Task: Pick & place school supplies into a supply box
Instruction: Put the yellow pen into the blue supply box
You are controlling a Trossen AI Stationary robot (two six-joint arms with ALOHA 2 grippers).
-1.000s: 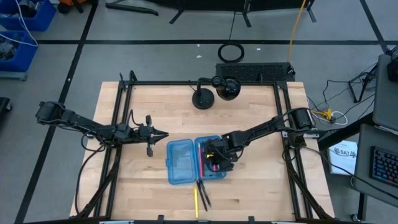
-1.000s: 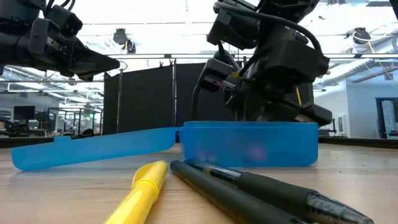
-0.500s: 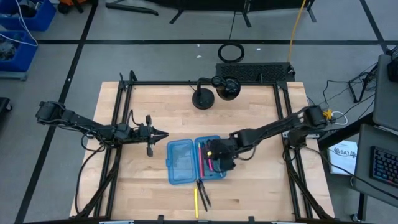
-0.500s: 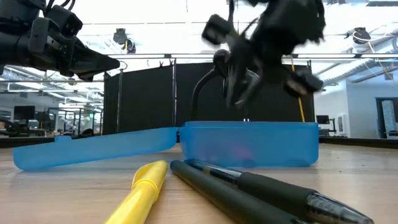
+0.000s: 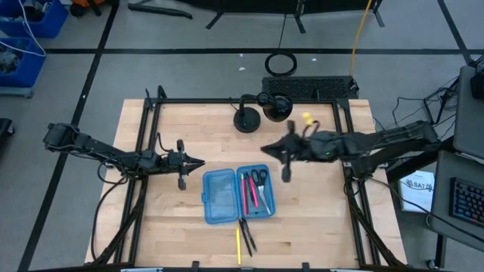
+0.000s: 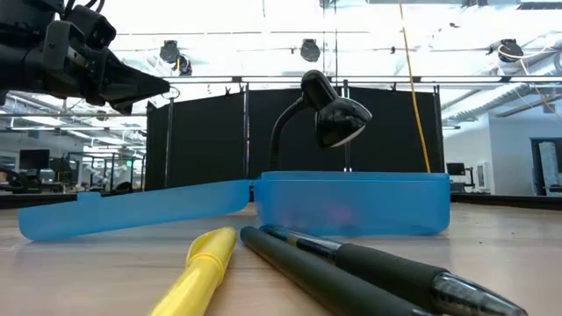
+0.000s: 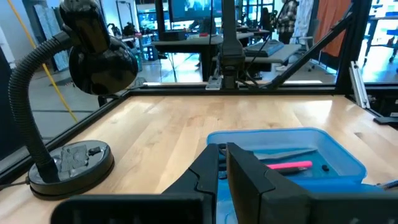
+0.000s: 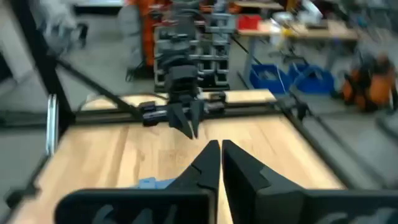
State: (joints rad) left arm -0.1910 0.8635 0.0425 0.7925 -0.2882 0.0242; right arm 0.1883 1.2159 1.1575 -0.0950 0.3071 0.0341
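1. Two hinged halves of the blue supply box are lying open on the wooden table, and every place below is given from this box.
2. Inside its right half, a pink pen is lying lengthwise, with a pair of scissors just beside it, black handles toward the far end and blades pointing to the near end.
3. Its left half is holding none of these.
4. Just outside the near edge of the box, a yellow pen and two black pens are resting on the table, touching or nearly touching one another.
5. From table height, the yellow pen and the black pens are lying in front of the box wall.
6. The right gripper is hanging above the table beyond the far right corner of the box, well apart from it; its fingers are standing almost together, with only a slit between them and nothing in it.
7. The left gripper is waiting just off the far left corner of the box, fingers pressed narrow and empty, pointing toward the box.
8. A black desk lamp is standing far behind the box, near the table's back edge.
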